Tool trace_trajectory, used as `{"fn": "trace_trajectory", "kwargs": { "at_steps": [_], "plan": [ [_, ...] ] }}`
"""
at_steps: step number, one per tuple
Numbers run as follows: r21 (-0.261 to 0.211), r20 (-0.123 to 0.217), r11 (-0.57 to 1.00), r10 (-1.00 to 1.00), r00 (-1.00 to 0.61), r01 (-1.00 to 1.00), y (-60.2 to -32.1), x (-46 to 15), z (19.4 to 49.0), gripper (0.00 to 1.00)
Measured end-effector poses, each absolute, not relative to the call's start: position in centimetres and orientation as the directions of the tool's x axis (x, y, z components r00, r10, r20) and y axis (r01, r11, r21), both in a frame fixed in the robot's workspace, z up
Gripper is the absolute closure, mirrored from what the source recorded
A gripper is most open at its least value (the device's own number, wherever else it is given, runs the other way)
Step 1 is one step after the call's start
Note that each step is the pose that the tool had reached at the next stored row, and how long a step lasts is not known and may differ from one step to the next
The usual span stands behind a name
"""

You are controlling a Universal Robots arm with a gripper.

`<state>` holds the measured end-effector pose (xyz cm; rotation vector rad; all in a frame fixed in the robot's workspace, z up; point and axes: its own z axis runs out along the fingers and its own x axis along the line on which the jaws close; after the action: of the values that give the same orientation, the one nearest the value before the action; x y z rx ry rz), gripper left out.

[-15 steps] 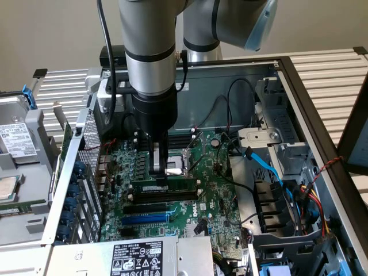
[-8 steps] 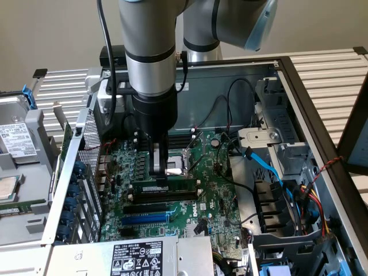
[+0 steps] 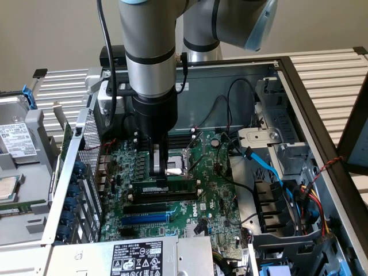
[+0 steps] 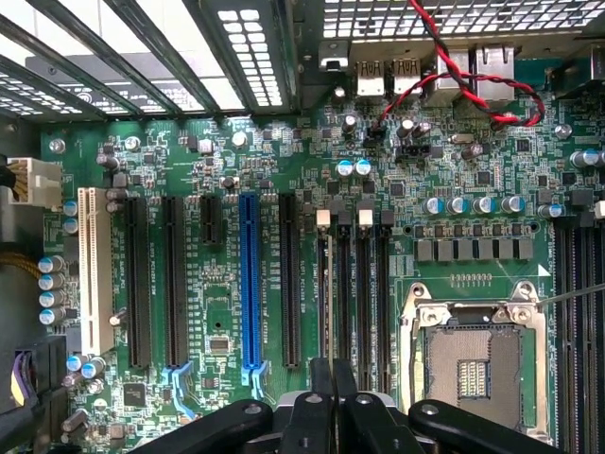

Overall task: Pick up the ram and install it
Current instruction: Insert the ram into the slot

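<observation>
Exterior view: grey arm [image 3: 149,57] upright over open metal computer case [image 3: 230,75].
Hand [image 3: 158,171] points straight down, closed up, grip unclear; long thin green white-labelled ram [image 3: 172,188] stands in black slot [image 3: 184,195] just beneath.

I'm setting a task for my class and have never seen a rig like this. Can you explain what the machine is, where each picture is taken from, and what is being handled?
The thick grey tube is a robot arm. At its lower end sits a claw for grasping things. The exterior view comes from a camera off the arm and looks into an open computer case. The wrist view comes from a camera on the arm's wrist, looking down at the green motherboard inside the case. The ram, a thin green stick with a white sticker, stands on edge on the motherboard. The claw is directly over it, at its top edge. Whether the claw actually grips it cannot be told.
</observation>
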<state>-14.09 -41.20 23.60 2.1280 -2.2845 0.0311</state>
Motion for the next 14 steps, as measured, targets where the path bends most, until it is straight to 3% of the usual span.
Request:
{"fn": "trace_trajectory", "kwargs": {
  "at_steps": [14],
  "plan": [
    [-0.001, 0.028, 0.062, -0.998, -0.062, -0.998, -41.2, -14.1, 23.6, 0.88]
  ]
}}
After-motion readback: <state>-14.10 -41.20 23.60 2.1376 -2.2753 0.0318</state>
